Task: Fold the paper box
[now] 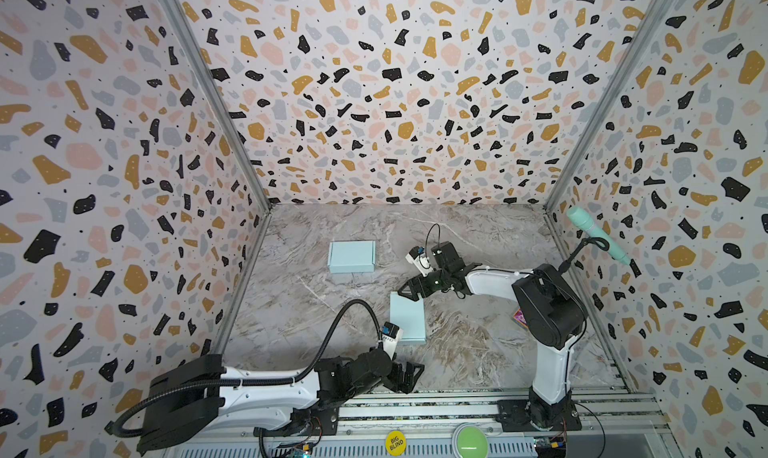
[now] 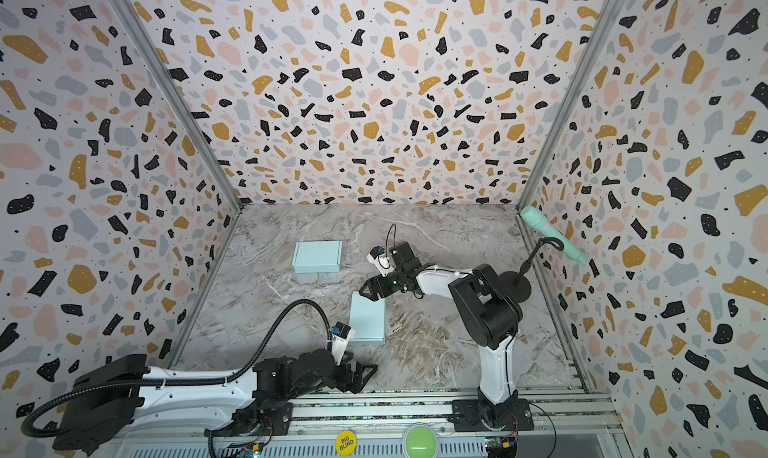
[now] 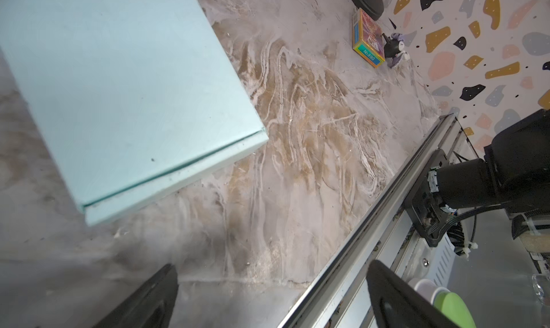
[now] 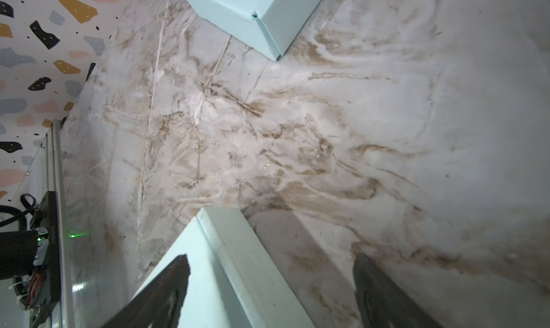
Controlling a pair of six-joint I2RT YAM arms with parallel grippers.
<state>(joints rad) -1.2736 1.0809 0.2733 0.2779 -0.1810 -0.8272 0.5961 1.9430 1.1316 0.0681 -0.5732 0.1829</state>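
Two pale blue paper boxes lie closed on the marble table. The near paper box (image 1: 407,317) (image 2: 368,319) (image 3: 119,88) is at mid-table; the other box (image 1: 352,256) (image 2: 318,256) (image 4: 262,14) sits farther back and to the left. My left gripper (image 1: 409,377) (image 3: 273,282) is open over the table's front edge, short of the near box and touching nothing. My right gripper (image 1: 405,290) (image 4: 270,267) hovers open at that box's far end (image 4: 226,267). One of its fingers (image 4: 178,270) is above the lid, the other above bare table.
A colourful card pack (image 3: 367,38) (image 1: 519,317) lies by the microphone stand's base. A mint microphone (image 1: 598,236) on a black stand leans at the right wall. The metal rail (image 3: 372,222), a green button (image 1: 471,441) and a yellow disc (image 1: 395,442) run along the front.
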